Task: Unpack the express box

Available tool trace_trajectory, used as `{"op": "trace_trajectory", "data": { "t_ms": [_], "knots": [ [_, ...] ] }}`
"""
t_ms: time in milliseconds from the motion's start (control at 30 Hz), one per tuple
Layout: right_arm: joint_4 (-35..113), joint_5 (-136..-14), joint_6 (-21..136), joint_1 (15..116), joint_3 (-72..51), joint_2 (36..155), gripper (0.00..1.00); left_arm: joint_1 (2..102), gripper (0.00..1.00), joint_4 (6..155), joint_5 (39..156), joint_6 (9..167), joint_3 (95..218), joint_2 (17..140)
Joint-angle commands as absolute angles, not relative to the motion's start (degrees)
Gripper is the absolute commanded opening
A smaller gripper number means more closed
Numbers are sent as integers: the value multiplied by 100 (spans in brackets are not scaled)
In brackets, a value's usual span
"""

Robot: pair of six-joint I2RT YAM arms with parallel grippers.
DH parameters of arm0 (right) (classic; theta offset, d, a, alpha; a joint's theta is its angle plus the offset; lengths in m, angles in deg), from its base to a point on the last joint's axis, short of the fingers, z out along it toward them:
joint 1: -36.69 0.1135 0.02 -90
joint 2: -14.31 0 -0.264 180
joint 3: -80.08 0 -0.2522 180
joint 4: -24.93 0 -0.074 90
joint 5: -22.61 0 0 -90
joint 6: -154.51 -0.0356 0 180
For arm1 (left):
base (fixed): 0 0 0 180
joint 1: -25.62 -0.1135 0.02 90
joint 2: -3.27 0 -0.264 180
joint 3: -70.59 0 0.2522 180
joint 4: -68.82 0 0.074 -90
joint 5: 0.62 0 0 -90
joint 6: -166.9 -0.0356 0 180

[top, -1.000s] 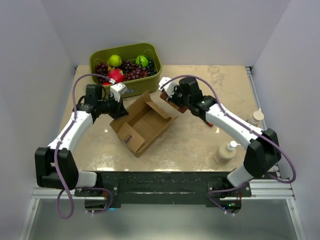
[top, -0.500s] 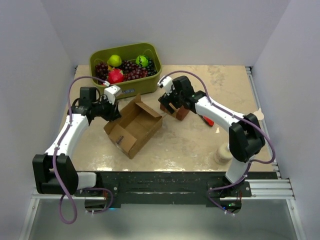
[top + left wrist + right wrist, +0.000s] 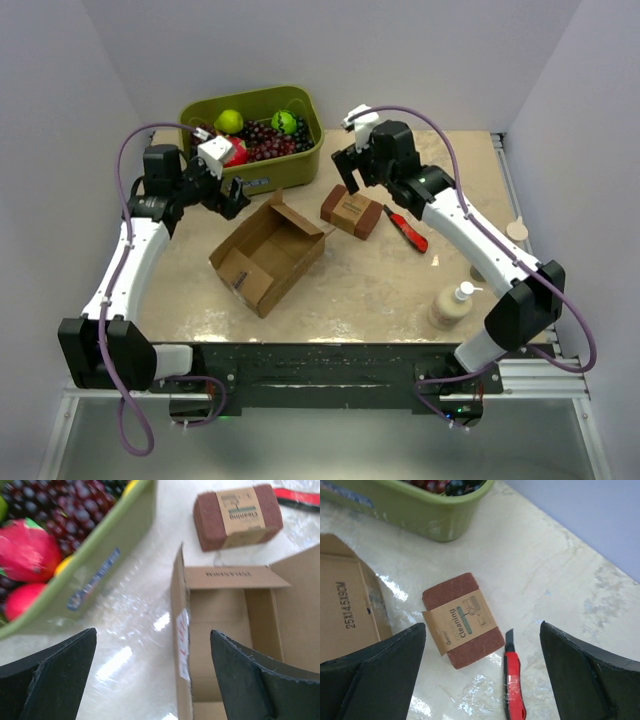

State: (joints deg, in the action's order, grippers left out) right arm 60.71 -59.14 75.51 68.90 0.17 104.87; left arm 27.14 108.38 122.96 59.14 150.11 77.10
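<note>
The express box [image 3: 268, 250] lies open in the middle of the table, flaps spread, and its inside looks empty. Its white label with red marks [image 3: 183, 635] shows on the side wall in the left wrist view. A small dark-brown pack with a paper sleeve [image 3: 352, 212] [image 3: 462, 619] rests on the table just right of the box. My left gripper [image 3: 228, 195] [image 3: 153, 632] hovers open above the box's far-left wall, holding nothing. Above the pack, my right gripper [image 3: 352, 168] [image 3: 483, 625] is open too and holds nothing.
An olive-green bin [image 3: 300, 160] of grapes and other fruit stands behind the box, close to the left gripper. A red utility knife [image 3: 407, 228] [image 3: 514, 680] lies right of the pack. A pump bottle [image 3: 450, 305] stands near the front right.
Both grippers went from shut to open. The right one set the dark-brown pack down beside the box and rose. The left one let go of the box and drew back toward the bin.
</note>
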Motion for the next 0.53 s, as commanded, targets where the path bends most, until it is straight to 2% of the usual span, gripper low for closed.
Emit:
{"op": "trace_trajectory", "data": {
  "t_ms": [0, 100, 333, 500],
  "knots": [
    [6883, -5071, 7093, 6877, 489, 10396, 99, 2677, 100, 10359, 11883, 6012, 15440, 7833],
    [7173, -4623, 6996, 6860, 604, 10361, 99, 2677, 100, 10350, 11803, 5950, 15738, 8070],
    [7131, -4517, 7320, 6596, 1368, 9914, 99, 2677, 100, 10323, 11179, 6214, 16897, 8685],
    [6832, -4507, 7628, 6578, 1299, 9605, 99, 2677, 100, 10227, 11038, 6371, 17057, 8660]
  ]
}}
